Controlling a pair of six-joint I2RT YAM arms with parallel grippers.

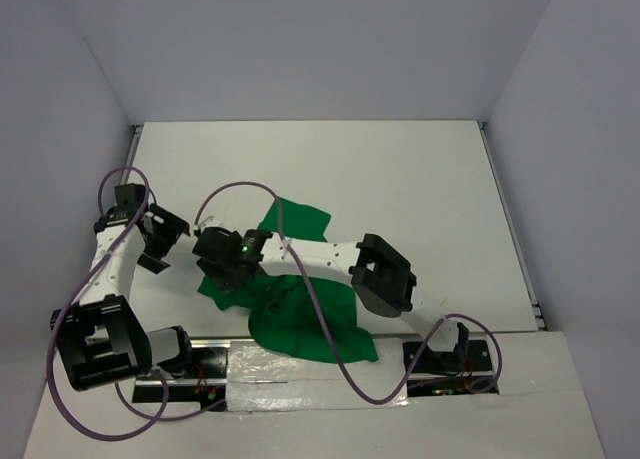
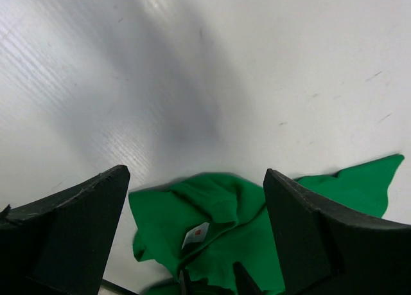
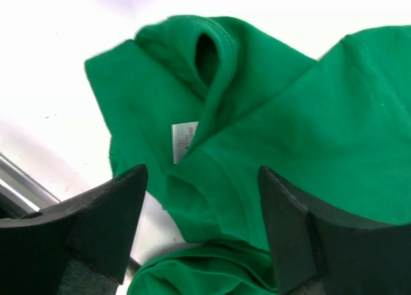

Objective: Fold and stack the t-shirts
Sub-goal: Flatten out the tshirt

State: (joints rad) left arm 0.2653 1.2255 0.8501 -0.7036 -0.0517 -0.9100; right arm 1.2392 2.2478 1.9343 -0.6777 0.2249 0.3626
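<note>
Far left of the overhead view: left end effector (image 1: 170,241), released, jaws spread fully, nothing in them, hanging over bare white surface (image 1: 400,179) just left of the cloth. From its wrist camera, only the cloth's edge, low in the frame, between the 2 fingers and beyond them.

Left of centre: right end effector (image 1: 213,269), reaching across from a base at lower right, jaws apart with nothing pinched, poised over the left part of the garment. Whether the fingertips touch fabric: cannot tell.

Centre, toward the bottom edge of the surface: 1 bright green t-shirt (image 1: 290,324), crumpled and not folded, 1 lobe pointing to upper centre, the bulk bunched toward the arm bases and partly hidden under the right arm. In the right wrist view, a white label (image 3: 184,141) at mid-frame beside a ribbed seam, with a hemmed opening (image 3: 215,44) above it; sleeve or neck, hard to say.

Judged from the look: soft, light and limp, with no stiffness to push against, likely to drag and bunch rather than slide flat. Best taken by a pinch on a doubled edge: the ribbed seam by the label, or a shoulder seam, 1 end effector on each side, then lifted and spread before any fold. Thin single layers apt to slip from the pads.
</note>
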